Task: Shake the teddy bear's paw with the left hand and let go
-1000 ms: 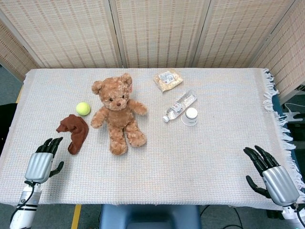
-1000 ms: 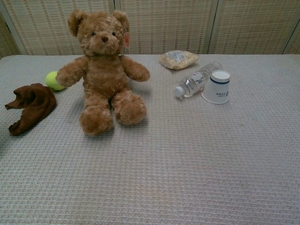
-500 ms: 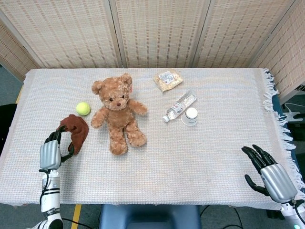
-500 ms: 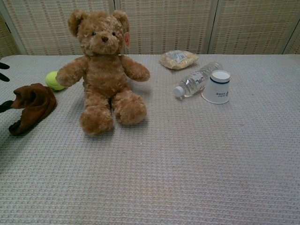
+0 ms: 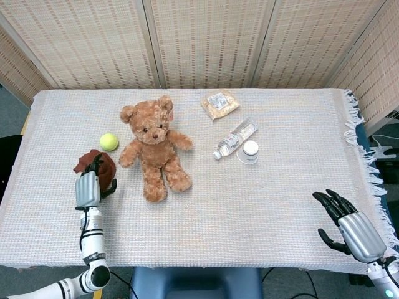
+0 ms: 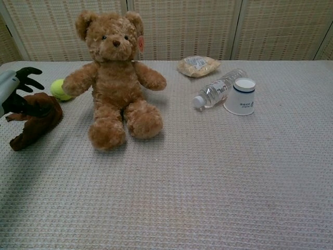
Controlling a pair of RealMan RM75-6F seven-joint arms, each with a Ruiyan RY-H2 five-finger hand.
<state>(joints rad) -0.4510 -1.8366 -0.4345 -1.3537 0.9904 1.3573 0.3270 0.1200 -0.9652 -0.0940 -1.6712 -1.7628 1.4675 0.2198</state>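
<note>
Teddy bear [image 5: 153, 149] sits mid-table, its near paw [image 6: 71, 86] beside the tennis ball [image 6: 58, 89]. Left hand [image 5: 89, 185] hovers over the brown cloth [image 6: 32, 121], fingers spread, empty. Right hand [image 5: 353, 225] rests open, apparently idle. Approach: clear the cloth, close around the paw from the side, avoid nudging the ball.

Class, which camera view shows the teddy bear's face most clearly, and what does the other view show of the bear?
The chest view shows it best: the teddy bear sits facing that camera, with eyes, nose and outstretched paws plain. The head view looks down on the bear, so its face is small and foreshortened, though its place on the table is clear.
</note>
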